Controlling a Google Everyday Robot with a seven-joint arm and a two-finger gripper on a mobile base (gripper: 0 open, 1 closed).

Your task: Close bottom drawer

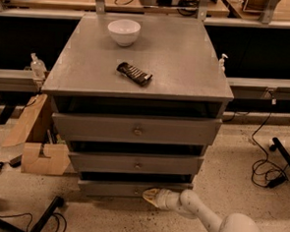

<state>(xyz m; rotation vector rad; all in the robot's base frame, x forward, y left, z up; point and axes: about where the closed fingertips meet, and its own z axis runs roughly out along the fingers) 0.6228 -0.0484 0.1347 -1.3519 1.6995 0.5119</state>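
The bottom drawer point(112, 188) is the narrowest grey drawer, lowest in the cabinet, with a thin front panel that stands out a little from the cabinet. Its small knob is next to my gripper's tip. My gripper point(151, 196) comes in from the lower right on a white arm point(198, 214) and its tip is against the drawer's front, right of centre.
Two wider grey drawers point(137, 130) point(136, 163) stand above it, both slightly out. A white bowl point(124, 31) and a dark snack bar point(134, 73) lie on the cabinet top point(188, 56). A cardboard box point(40, 157) stands at the left, cables point(267, 170) at the right.
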